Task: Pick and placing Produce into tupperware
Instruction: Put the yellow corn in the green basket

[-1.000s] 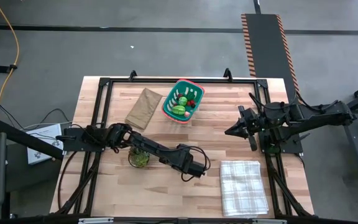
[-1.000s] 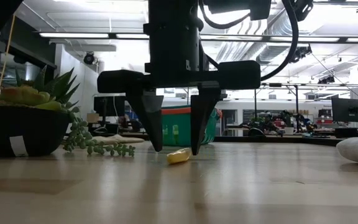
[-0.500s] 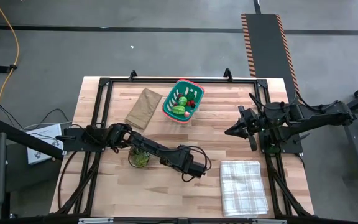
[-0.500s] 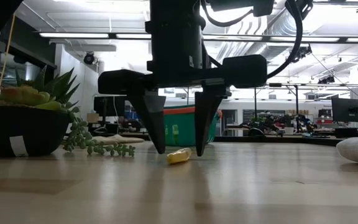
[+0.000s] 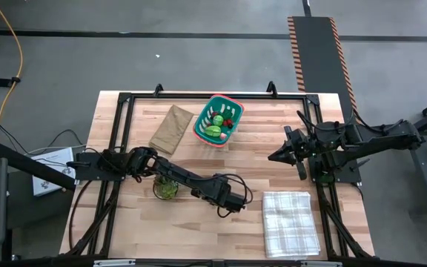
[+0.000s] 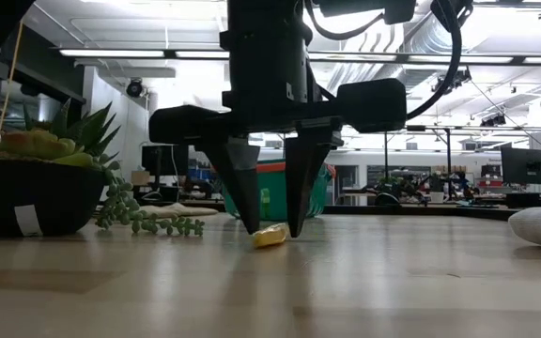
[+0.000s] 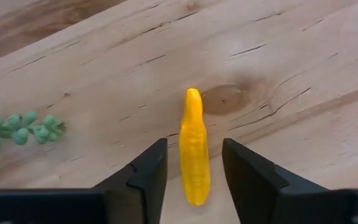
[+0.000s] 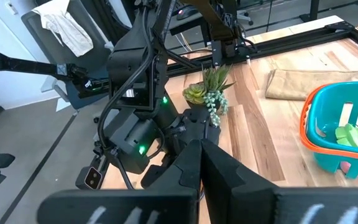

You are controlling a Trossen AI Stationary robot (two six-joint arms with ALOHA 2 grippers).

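Between the left gripper's spread jaws, flat on the table: a yellow produce piece, small gaps either side. Behind, a plant. At the far edge, tupperware holding produce. Right gripper pressed shut, hovering well apart.

The right gripper, fingers pressed together, points across the wooden table toward the left arm, potted plant and teal basket.
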